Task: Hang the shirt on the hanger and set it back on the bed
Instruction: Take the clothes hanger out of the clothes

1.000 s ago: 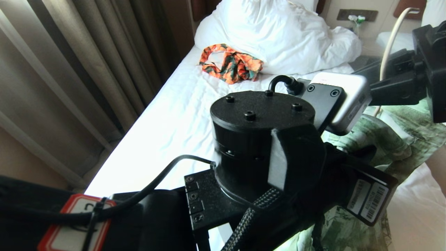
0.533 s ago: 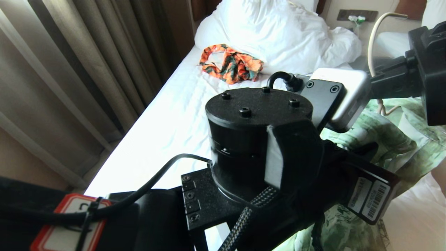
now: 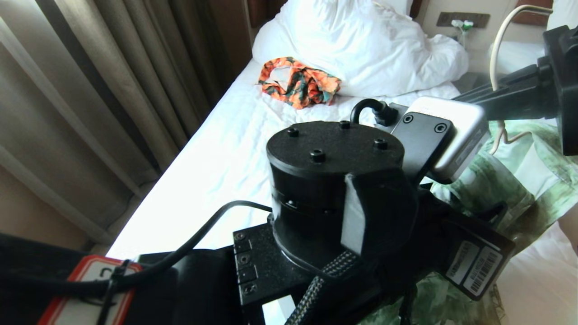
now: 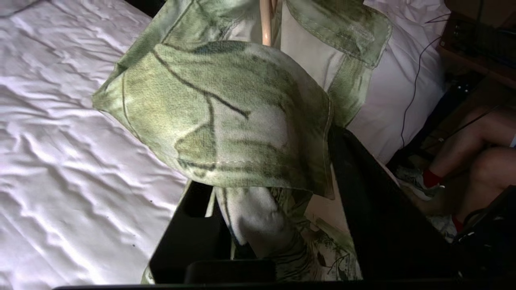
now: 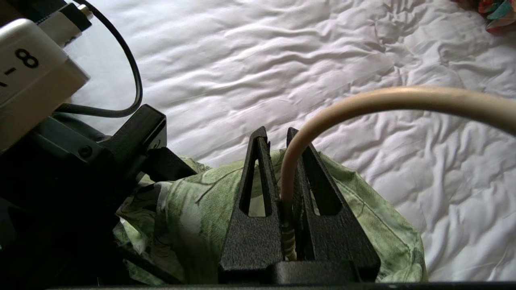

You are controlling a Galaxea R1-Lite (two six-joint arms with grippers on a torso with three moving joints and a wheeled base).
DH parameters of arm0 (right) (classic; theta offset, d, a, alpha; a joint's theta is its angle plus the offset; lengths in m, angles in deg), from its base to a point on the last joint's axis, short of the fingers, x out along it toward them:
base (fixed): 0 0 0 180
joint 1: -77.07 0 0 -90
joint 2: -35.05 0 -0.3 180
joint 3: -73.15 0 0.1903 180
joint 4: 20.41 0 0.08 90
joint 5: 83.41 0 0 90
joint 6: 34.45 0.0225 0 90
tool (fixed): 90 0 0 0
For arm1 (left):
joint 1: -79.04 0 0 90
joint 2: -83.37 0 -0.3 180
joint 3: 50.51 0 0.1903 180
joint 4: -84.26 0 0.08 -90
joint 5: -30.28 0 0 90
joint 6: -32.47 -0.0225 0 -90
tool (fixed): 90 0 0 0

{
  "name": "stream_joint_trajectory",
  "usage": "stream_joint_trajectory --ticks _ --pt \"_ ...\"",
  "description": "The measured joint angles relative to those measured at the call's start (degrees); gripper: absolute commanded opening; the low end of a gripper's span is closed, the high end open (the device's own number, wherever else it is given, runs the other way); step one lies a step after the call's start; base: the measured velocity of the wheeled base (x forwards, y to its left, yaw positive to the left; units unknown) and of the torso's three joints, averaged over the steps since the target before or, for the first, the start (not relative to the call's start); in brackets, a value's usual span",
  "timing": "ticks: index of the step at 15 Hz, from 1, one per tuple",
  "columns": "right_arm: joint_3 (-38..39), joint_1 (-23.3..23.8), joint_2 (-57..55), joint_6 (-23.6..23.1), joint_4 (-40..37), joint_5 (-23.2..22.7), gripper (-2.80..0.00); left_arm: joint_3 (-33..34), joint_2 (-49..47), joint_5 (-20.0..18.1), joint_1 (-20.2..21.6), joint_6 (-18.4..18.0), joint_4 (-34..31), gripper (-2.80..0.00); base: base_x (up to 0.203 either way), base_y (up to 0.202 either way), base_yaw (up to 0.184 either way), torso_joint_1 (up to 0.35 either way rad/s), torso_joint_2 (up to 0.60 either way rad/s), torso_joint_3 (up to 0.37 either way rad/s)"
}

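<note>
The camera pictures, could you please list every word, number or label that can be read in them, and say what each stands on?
"-8": on the silver camera box of the left wrist, in the right wrist view; anything before it is cut off.
Barcode stickers on the left arm: print too small to read.
Red-bordered label on the left arm: largely hidden by a cable, unreadable.

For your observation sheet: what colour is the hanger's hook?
Cream-white; the hanger hook shows best in the right wrist view.

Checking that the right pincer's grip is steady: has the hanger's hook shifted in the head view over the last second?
Yes. The hanger hook first swung left toward the wall socket, then came back right and sits slightly higher now.
</note>
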Motion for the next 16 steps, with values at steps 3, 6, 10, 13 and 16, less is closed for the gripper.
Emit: stream_joint_trajectory --ticks 3,6,10,13,16 --pt "0.02 0.0 0.01 0.04 0.01 0.01 -2.8 1.4 1.32 0.05 0.04 -0.11 0.0 0.0 0.0 0.0 0.0 0.0 0.0 0.0" --pt "0.0 0.34 0.11 0.04 0.02 0.07 -2.8 4.06 3.71 0.13 0.86 -0.13 0.14 0.0 0.0 0.0 0.0 0.0 0.0 0.0" --pt "-0.15 2.38 0.11 0.0 -0.01 0.02 -2.8 8.3 8.66 0.63 2.04 -0.18 0.03 0.0 0.0 0.0 0.0 0.0 0.0 0.0" --pt "-0.09 2.68 0.15 -0.02 -0.01 0.08 -2.8 10.58 11.74 1.23 3.9 -0.22 0.07 0.0 0.0 0.0 0.0 0.0 0.0 0.0" --pt "-0.13 2.93 0.3 -0.02 -0.01 0.13 -2.8 11.04 14.1 2.12 5.98 -0.23 0.12 0.0 0.0 0.0 0.0 0.0 0.0 0.0"
